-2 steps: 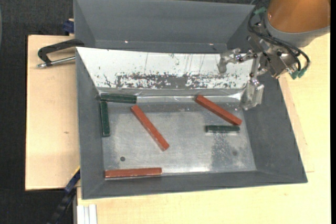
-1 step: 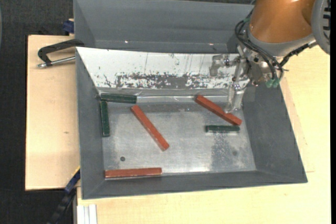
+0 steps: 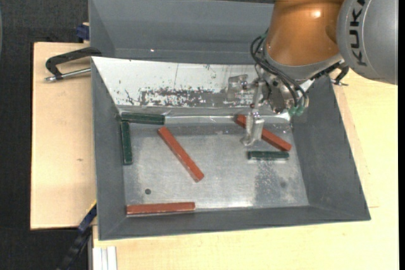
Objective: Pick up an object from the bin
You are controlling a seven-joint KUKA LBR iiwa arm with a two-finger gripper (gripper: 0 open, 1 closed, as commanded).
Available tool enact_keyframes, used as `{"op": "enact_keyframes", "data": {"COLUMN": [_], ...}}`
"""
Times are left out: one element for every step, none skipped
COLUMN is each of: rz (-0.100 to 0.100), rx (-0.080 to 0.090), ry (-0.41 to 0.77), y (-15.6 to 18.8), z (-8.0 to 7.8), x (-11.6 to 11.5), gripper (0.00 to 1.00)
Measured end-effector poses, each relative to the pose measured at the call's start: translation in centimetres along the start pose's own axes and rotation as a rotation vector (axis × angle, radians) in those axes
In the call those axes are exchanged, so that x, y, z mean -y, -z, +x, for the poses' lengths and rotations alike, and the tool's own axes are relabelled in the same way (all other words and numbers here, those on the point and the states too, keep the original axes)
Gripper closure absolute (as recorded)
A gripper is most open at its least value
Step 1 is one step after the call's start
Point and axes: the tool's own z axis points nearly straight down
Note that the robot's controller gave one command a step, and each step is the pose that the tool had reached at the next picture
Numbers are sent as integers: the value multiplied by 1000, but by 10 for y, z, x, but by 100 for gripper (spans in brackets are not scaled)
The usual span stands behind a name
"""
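Camera view: tool [image 3: 253, 136] sits low at the upper-left end of a short red-brown rectangular bar [image 3: 277, 140], which lies aslant at the right of the grey metal bin [image 3: 329, 161], just above a small dark green bar [image 3: 268, 155]. Tool opening cannot be told, and no hold is visible. Risk: a grip so near the bar's end may let it swivel or slip out, or push it onto the green bar.

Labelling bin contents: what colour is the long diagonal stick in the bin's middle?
The diagonal stick is red, seen best in the camera view.
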Motion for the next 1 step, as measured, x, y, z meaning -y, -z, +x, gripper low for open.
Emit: {"op": "enact_keyframes", "data": {"rz": [-4], "rx": [1], "ry": [-99], "y": [-29], "z": [-9], "x": [-1], "gripper": [0]}}
